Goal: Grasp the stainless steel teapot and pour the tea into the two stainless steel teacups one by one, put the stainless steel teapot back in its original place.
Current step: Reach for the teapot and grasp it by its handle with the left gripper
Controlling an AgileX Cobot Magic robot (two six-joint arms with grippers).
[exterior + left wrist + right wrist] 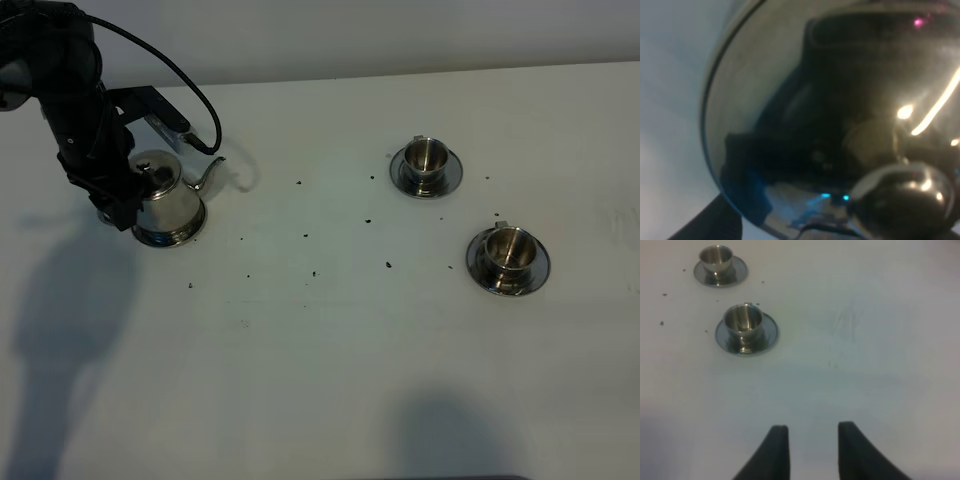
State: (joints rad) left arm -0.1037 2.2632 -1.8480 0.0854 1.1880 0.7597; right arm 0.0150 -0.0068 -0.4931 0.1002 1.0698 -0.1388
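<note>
- stainless steel teapot [168, 198]: stands upright at the far left of the white table [320, 380]. its lid is on and its thin spout [210, 175] points toward the middle of the table. it rests on the coaster disc [172, 241], of which only a narrow rim shows under the base.
- left gripper [122, 200]: set at the side of the teapot away from the spout, with its jaws spread wide. the left wrist view is filled by the pot's mirrored body [840, 110], with one dark finger [705, 227] at the picture's edge. whether the pads touch the steel cannot be told.
- right gripper [812, 429]: seen only in its own wrist view. its two dark fingers stand a little apart with nothing between them, over bare table and well away from the cups.
- near teacup [510, 248] [743, 321]: upright on its round saucer [538, 268], at the right of the table.
- far teacup [428, 153] [716, 257]: upright on its own saucer [453, 175], farther back and a little to the left of the near cup. the two are apart.
- dark specks [388, 264]: scattered on the table between the teapot and the cups.
</note>
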